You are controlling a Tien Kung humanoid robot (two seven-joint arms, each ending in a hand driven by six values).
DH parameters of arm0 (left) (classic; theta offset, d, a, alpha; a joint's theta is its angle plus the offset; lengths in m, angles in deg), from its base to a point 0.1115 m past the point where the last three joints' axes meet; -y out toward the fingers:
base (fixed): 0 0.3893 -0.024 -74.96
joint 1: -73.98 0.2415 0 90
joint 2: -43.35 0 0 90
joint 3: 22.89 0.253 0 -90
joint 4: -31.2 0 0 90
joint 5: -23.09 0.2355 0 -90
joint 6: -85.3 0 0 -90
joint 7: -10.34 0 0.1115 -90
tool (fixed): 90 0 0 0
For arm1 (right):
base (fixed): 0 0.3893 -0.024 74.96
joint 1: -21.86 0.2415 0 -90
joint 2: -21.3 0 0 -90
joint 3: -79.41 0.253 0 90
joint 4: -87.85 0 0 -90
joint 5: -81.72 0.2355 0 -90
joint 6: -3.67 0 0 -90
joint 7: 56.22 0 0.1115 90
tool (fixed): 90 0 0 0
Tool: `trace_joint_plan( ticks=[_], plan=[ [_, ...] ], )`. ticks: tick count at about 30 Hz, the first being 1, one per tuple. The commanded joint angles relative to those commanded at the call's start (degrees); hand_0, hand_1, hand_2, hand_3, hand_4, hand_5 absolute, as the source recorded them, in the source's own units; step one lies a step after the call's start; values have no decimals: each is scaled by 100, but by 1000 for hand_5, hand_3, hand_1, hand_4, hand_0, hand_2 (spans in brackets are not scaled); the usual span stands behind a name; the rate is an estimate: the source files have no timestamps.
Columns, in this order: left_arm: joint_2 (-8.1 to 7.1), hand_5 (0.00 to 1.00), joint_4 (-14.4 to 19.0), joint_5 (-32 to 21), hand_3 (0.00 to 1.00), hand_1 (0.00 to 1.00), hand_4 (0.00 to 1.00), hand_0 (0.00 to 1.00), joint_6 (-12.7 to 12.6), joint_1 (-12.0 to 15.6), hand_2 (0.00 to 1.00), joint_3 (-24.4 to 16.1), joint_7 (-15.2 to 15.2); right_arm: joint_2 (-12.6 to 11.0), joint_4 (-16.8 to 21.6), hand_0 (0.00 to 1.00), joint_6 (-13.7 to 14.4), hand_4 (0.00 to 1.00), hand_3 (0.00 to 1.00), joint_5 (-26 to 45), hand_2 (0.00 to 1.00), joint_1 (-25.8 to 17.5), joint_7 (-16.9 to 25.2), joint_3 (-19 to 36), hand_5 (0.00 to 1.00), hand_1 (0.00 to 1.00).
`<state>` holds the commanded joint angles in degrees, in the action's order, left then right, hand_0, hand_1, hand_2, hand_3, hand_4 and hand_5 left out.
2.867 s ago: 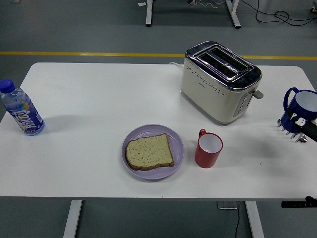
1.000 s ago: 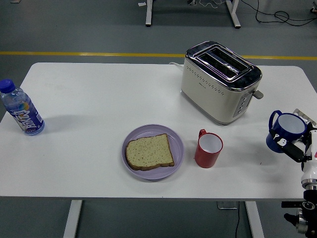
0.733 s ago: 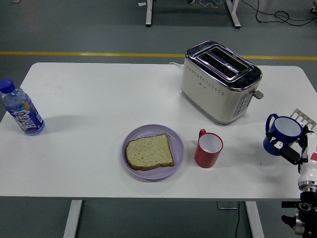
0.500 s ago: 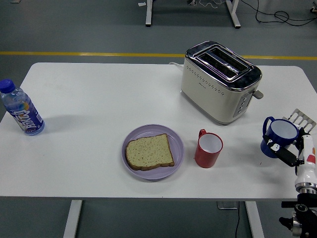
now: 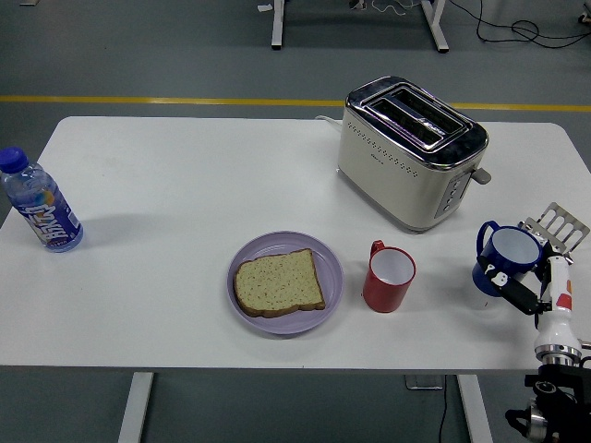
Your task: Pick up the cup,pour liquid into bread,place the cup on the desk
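The right hand [image 5: 536, 272] has black fingers, a white wrist (red marks) and black joints.

Since the earliest picture the blue cup [image 5: 501, 259] has been carried by the right hand [image 5: 531, 277] from the table's [image 5: 185, 185] right edge inward and toward the near edge. It is now held closer to the red cup [image 5: 388, 277], with the forearm swung up from the near right corner.
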<state>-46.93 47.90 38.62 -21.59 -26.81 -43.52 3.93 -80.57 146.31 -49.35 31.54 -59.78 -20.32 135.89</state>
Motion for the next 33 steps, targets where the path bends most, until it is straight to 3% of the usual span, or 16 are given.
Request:
trace_joint_plan(
  ticks=[18,33],
  plan=[
    [27,998,6,137,545,687,252,682,8,26,692,-82,-62,64,-498,454,0,724,455,610,449,223,108,-439,2,323],
    [28,998,17,176,545,688,252,681,19,40,692,-103,-87,140,-678,455,0,724,454,728,449,429,108,-802,2,325]
  ],
)
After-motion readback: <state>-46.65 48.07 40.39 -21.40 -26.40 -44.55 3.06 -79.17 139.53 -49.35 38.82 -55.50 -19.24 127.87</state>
